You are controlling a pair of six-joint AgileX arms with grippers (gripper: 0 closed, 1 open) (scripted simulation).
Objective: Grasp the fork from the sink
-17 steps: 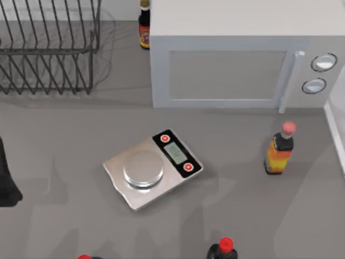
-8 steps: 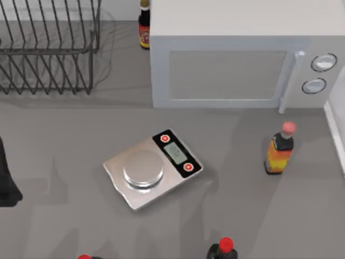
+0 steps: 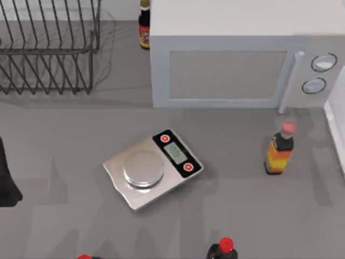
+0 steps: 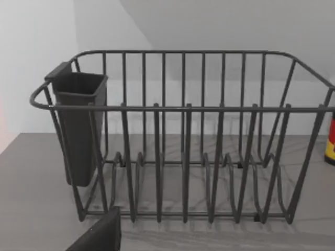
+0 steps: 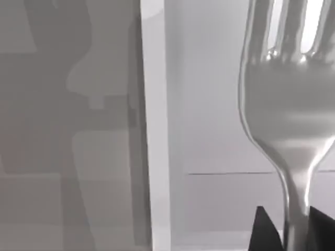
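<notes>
The fork (image 5: pixel 288 104), shiny silver, fills the right wrist view close up, its tines pointing away from the camera. My right gripper (image 5: pixel 290 230) is shut on the thin handle, a dark fingertip (image 5: pixel 260 230) on either side of it. Below the fork lies the pale sink, with its white rim (image 5: pixel 154 130) running alongside; the same rim (image 3: pixel 337 129) edges the top view's right side. My left arm (image 3: pixel 5 178) is parked at the table's left edge, with one dark finger (image 4: pixel 99 235) in the left wrist view.
A microwave (image 3: pixel 226 70) stands at the back, a wire dish rack (image 3: pixel 48 48) at the back left with a dark cutlery cup (image 4: pixel 78 125). A kitchen scale (image 3: pixel 151 170) sits mid-table, a sauce bottle (image 3: pixel 279 151) to its right, and another bottle (image 3: pixel 222 249) at the front edge.
The shadows over the right side of the table and the microwave's knobs have shifted. Nothing on the table has moved, and the left arm is still.
</notes>
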